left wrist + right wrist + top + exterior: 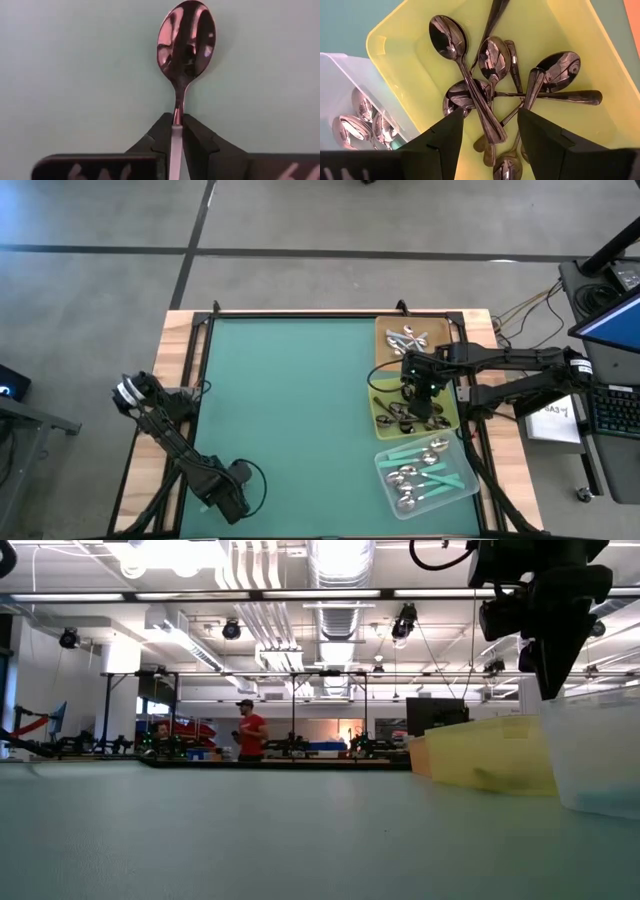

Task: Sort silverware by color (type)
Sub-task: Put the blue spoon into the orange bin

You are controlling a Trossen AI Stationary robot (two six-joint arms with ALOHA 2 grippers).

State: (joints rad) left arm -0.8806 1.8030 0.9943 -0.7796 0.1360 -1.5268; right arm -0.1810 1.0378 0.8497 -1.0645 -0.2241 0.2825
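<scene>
My left gripper [224, 502] stands near the table's front left corner, pointing down and shut on a spoon [186, 42]. The spoon has a shiny silver bowl and a pale handle, and lies on the green mat. The gripper hides this spoon in the high view. My right gripper [490, 145] hangs open above the yellow tray [395, 55], where several dark spoons [492, 65] lie piled across one another. It touches none of them. My left gripper pinches the spoon's handle just behind the neck [177, 119] between its two fingers [157, 135]. The fingers come from above, pointing down, one on each side of the handle. The bowl points away from the gripper and seems to lie on the mat.
Three trays stand in a row at the table's right edge. The far one [383, 330] holds silver spoons, the yellow one [383, 423] holds dark spoons, and the clear one [455, 495] holds teal-handled spoons. The wide green mat [290, 400] stretches between the arms.
</scene>
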